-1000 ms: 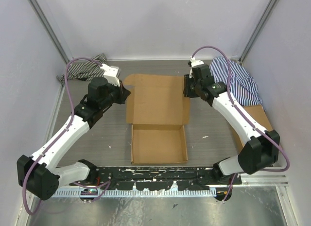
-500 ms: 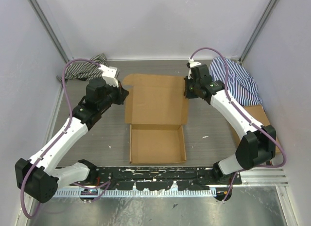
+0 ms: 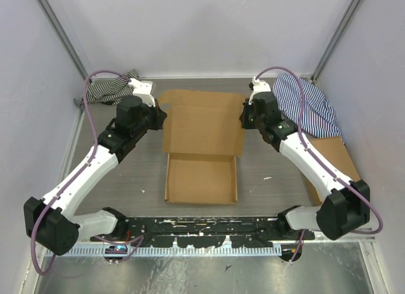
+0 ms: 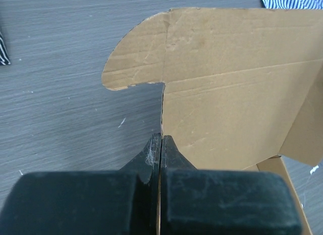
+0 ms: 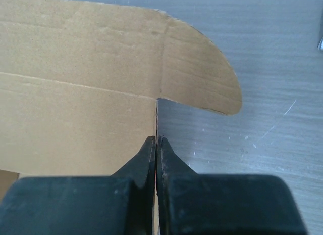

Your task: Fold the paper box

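the white-and-black jointed left arm [image 3: 82,174] reaches forward and inward from its base at the near left, its elbow low by the base. its black two-finger left gripper [image 4: 160,140] is pinched tight on the left edge of the far panel of the brown corrugated paper box [image 4: 237,93], the fingers almost meeting. the white-and-black right arm [image 3: 310,158] mirrors it from the near right, its black right gripper [image 5: 156,140] clamped the same way on that panel's right edge.

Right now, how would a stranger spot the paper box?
On the grey table, look between the left arm and the right arm. The paper box lies there: a shallow brown tray with a wide lid. Unlike the plain cardboard sheet further right, it has rounded flaps.
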Robot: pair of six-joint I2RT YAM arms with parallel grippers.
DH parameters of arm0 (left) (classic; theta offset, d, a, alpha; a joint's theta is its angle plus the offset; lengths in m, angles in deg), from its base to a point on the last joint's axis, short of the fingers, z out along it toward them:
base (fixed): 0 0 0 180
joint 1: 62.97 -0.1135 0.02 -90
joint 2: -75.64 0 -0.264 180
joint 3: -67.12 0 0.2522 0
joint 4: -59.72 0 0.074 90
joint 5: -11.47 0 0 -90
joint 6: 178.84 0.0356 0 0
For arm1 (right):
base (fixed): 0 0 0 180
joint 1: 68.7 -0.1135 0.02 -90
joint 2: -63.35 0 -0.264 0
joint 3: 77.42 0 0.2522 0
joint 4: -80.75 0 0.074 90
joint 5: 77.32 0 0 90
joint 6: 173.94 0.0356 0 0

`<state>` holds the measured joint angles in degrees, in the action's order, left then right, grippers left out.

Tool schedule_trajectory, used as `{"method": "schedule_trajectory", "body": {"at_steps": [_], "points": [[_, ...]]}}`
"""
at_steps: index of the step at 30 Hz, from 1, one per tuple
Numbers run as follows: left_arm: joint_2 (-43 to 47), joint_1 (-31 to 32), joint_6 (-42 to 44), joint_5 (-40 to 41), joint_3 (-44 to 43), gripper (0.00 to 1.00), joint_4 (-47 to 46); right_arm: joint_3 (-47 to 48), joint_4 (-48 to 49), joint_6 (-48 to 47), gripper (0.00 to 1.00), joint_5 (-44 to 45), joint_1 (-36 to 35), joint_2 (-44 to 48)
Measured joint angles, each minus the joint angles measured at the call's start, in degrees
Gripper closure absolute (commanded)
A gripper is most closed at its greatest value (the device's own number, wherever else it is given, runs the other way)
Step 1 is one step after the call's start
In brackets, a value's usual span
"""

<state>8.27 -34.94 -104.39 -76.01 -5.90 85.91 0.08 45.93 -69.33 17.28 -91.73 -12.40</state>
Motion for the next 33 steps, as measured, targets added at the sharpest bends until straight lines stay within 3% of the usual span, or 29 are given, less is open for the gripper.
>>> {"method": "schedule_trajectory", "body": {"at_steps": [9,17,25,33], "points": [[-3.52,0.0,-2.14,2.58,-1.07,1.0,-1.84,-7.72,15.56,-1.01,0.99,9.4,-4.61,6.82],[0.81,0.04,-7.65,1.81,4.37,1.0,-4.74,-17.73,25.18,-0.35,0.99,20.7,-11.8,10.34],[7.32,1.99,-10.8,1.73,10.54,1.0,-4.52,-24.79,28.0,2.69,0.99,32.94,-20.02,17.79],[14.53,4.31,-13.53,2.49,15.19,1.0,-2.43,-26.58,24.98,6.64,0.99,38.73,-25.62,21.62]]}}
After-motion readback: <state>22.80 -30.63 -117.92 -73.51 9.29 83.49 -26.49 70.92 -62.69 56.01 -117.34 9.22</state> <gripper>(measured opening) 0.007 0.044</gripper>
